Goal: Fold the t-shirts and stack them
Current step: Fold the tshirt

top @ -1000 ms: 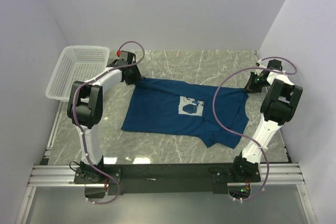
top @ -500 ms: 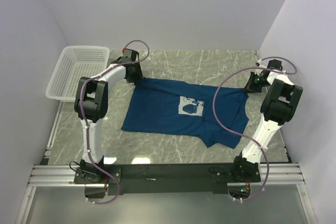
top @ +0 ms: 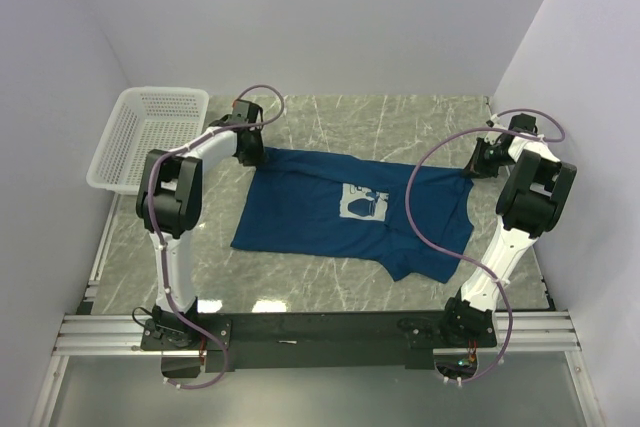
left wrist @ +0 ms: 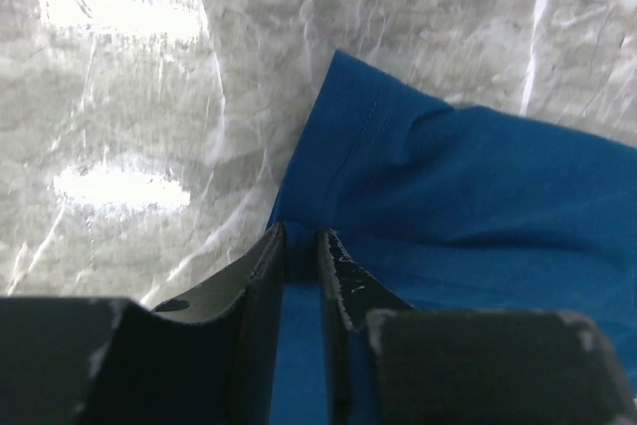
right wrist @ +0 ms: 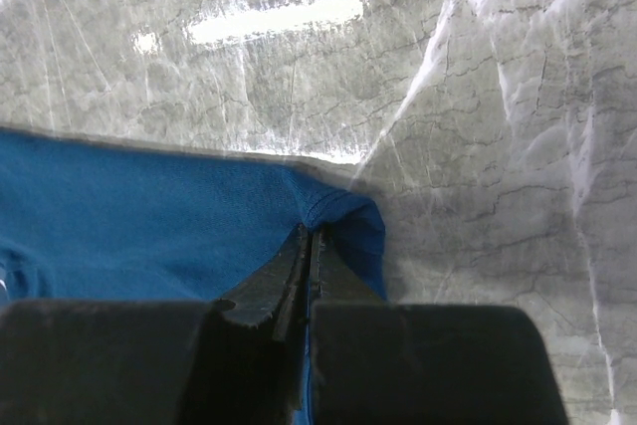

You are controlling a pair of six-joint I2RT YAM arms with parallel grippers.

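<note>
Between left gripper (left wrist: pixel 301 238) and right gripper (right wrist: pixel 308 238), the t-shirt (top: pixel 310 212) lies spread flat.
Right pinches a bunched corner; left straddles the hem corner, jaws narrow, grip unclear — likely placed to lift the far edge for folding.

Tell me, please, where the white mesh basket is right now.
In the top view the basket sits at the table's far left corner, just left of the left arm's fingers, which meet the navy t-shirt's far left corner.
</note>
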